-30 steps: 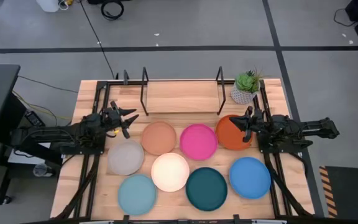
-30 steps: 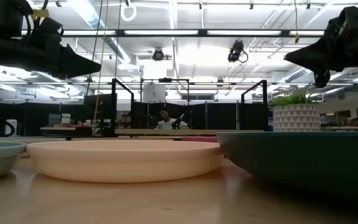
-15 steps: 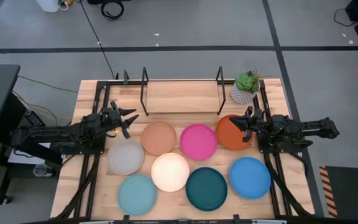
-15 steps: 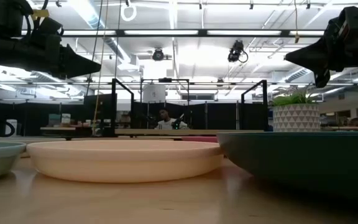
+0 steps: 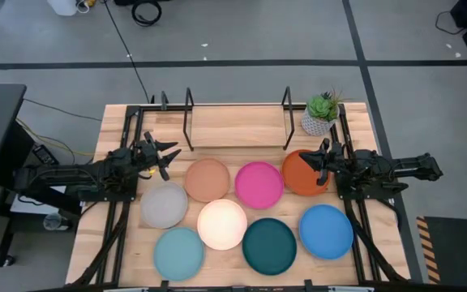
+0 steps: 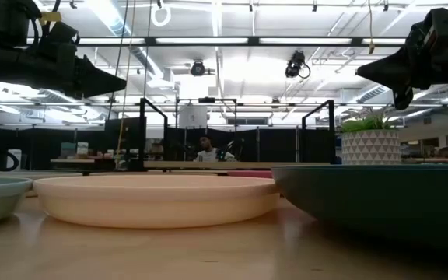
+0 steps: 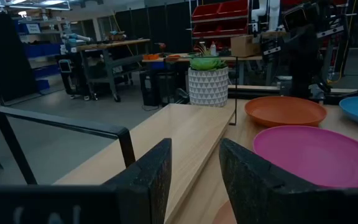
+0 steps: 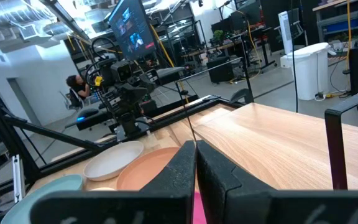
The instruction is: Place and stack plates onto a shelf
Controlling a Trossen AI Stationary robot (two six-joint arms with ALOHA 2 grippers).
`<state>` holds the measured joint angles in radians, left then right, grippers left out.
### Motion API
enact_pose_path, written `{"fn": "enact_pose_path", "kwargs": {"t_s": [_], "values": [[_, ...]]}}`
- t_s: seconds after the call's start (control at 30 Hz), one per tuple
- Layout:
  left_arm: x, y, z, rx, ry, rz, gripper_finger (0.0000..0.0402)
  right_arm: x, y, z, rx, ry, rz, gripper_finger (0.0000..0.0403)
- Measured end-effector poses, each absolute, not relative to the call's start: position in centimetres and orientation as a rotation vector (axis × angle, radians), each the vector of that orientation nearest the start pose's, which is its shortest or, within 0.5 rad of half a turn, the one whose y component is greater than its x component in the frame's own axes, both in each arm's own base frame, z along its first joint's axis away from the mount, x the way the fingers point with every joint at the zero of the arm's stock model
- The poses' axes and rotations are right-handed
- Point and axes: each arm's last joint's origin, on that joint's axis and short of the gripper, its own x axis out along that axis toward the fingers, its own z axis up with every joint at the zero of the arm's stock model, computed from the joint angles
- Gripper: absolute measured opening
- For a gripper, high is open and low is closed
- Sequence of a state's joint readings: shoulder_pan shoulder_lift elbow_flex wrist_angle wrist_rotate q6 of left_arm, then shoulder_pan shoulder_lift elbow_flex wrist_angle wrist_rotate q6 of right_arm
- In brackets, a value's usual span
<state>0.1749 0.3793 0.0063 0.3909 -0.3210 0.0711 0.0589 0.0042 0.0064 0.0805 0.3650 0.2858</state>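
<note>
Several round plates lie flat on the wooden table in the high view: tan [image 5: 207, 179], magenta [image 5: 259, 184], orange [image 5: 301, 174], grey [image 5: 164, 204], cream [image 5: 222, 224], light blue [image 5: 178, 253], dark teal [image 5: 269, 246], bright blue [image 5: 326, 231]. The black wire shelf [image 5: 189, 122] stands at the far edge with nothing on it. My left gripper [image 5: 171, 156] hovers open, left of the tan plate; its fingers [image 7: 151, 180] stand apart. My right gripper [image 5: 319, 165] hovers shut [image 8: 196, 163] over the orange plate's right side, raised above it in the low view [image 6: 379, 74].
A small potted green plant [image 5: 321, 113] stands at the far right corner, beside the shelf and just beyond the orange plate. Bare wood [image 5: 237, 130] lies between the shelf's posts and the far row of plates. A person sits at a desk [image 8: 74, 87] in the room behind.
</note>
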Motion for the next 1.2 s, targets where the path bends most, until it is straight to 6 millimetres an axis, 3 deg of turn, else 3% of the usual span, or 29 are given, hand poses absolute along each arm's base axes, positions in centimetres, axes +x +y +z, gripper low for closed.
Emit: {"fn": "enact_pose_path", "kwargs": {"t_s": [0.7, 1.2], "values": [[11.7, 3.0, 17.0, 0.061, -0.005, 0.496, 0.0141, 9.6, -0.5, 17.3, 0.301, -0.124, -0.292, 0.0020], [11.4, 2.9, 18.9, 0.041, -0.209, 0.500, 0.0141, 9.5, -0.5, 17.9, 0.240, -0.180, -0.302, 0.0020]]}}
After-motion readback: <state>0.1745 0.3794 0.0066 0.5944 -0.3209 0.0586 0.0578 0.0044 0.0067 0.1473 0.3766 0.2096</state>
